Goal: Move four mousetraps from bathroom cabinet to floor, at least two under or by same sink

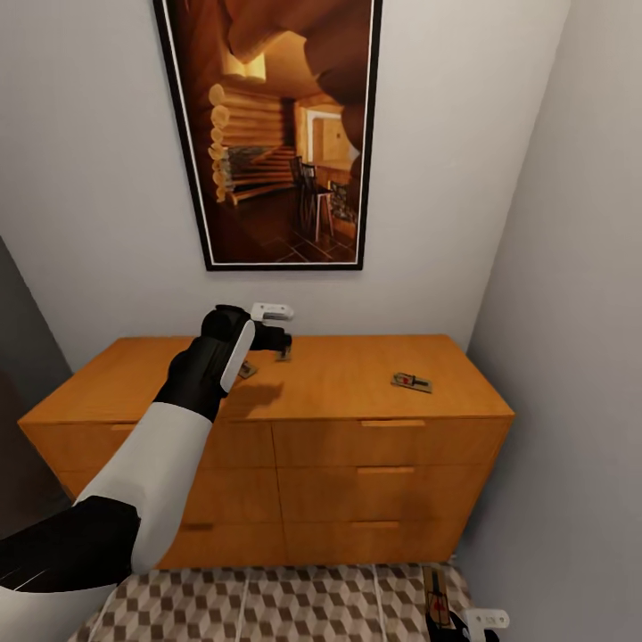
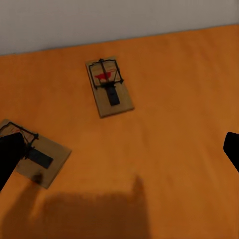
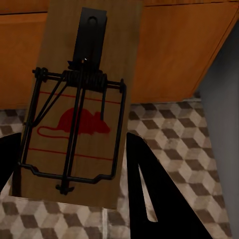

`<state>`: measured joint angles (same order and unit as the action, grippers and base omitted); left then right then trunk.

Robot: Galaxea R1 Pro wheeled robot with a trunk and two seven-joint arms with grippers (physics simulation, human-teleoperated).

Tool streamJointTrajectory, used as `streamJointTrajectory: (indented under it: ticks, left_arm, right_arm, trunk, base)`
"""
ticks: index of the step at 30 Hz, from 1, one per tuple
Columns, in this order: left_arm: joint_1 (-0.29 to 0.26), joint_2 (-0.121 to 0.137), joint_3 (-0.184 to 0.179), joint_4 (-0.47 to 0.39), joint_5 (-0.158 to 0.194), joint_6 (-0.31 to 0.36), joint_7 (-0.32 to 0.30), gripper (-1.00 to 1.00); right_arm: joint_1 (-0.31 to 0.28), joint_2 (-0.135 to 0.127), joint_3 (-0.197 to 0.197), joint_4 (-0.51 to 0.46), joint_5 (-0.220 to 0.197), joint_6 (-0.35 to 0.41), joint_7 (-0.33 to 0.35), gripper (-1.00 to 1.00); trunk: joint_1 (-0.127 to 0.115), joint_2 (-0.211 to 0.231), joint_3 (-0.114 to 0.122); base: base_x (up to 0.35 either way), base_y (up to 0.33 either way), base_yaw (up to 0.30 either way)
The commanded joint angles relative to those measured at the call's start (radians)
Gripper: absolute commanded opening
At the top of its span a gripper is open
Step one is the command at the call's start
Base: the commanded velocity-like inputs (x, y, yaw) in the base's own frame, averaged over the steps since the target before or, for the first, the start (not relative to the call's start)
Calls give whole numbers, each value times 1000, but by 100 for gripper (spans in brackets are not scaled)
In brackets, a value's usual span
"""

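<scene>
The left gripper [image 1: 283, 343] is hovering wide open over the cabinet [image 1: 357, 374], so two mousetraps [image 2: 109, 87] are lying just below it. The right gripper [image 3: 74, 164] is gripping another mousetrap [image 3: 82, 104], high above the bathroom floor [image 3: 179, 144], probably for placing it.

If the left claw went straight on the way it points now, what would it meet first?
Probably the cabinet top. The left claw looks down on bare wood, between its fingertips, with two mousetraps off to the side; depth is unclear.
</scene>
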<state>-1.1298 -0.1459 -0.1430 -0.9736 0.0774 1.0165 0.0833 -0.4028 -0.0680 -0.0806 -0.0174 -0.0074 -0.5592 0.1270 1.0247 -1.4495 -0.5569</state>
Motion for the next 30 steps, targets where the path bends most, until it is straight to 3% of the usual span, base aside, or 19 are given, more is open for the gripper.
streamJointTrajectory:
  ticks: [1,13,18,24,30]
  left_arm:
    - [-1,0,-1,-1,8,4,9,100]
    - [-1,0,-2,43,10,3,9,100]
    - [-1,0,-2,78,36,1,9,100]
    - [-1,0,-2,114,86,-1,9,100]
    - [-1,2,-3,117,99,-1,9,100]
  right_arm:
    - [-1,0,-8,1,-5,-2,12,-100]
    - [-1,-1,-8,1,-5,-3,13,-100]
    - [7,-2,-8,4,-5,-2,15,-100]
    - [96,-6,-8,4,-5,-3,14,-100]
    - [165,-6,-8,4,-5,-6,22,-100]
  trunk:
    - [0,0,-1]
    - [0,0,-1]
    - [0,0,-1]
    - [0,0,-1]
    - [0,0,-1]
  base:
    - [187,0,0]
    - [122,0,0]
    - [5,0,0]
    - [0,0,0]
    - [0,0,0]
